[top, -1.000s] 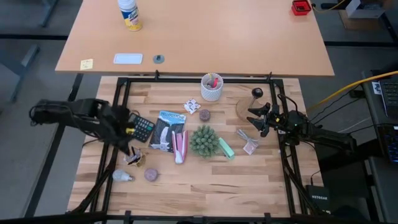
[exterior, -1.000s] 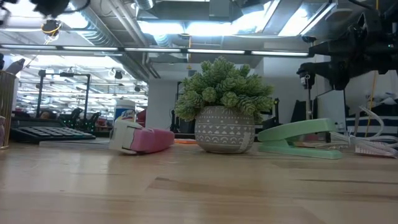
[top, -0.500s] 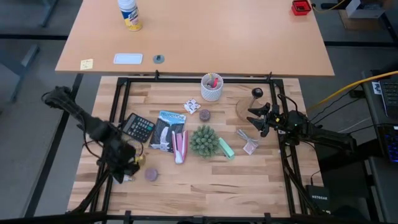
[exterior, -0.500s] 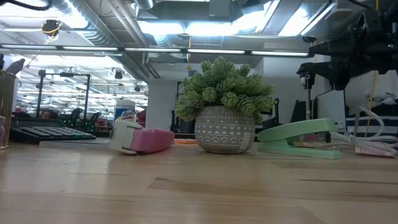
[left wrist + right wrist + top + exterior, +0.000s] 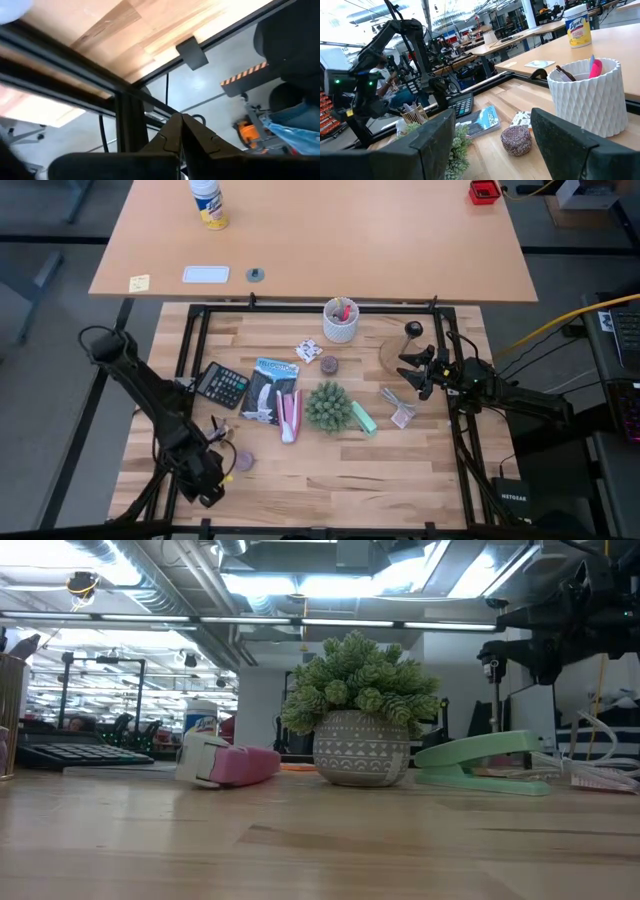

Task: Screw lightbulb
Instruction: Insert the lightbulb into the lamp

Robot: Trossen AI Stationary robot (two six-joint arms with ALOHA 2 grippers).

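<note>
The lightbulb does not show in the high view; my left arm (image 5: 185, 450) lies over the near left spot of the table. A pale blur at the corner of the left wrist view (image 5: 10, 9) may be it; I cannot tell. My left gripper (image 5: 210, 492) is shut and empty, slanting toward the table's near edge (image 5: 150, 40). The round wooden disc with the black socket (image 5: 405, 348) lies at the far right. My right gripper (image 5: 412, 372) hangs open and empty just near of the disc, above the table; it also shows in the right wrist view (image 5: 500, 150).
A brownish puck (image 5: 243, 460) lies beside my left gripper. The mid table holds a calculator (image 5: 222, 385), a booklet (image 5: 268, 388), a pink stapler (image 5: 289, 415), a potted plant (image 5: 327, 406), a green stapler (image 5: 363, 418) and a white cup (image 5: 340, 320). Black frame rails edge the table.
My left arm has swung from beside the calculator toward the table's near edge and now covers the spot where the lightbulb lay. My right arm has kept still.
</note>
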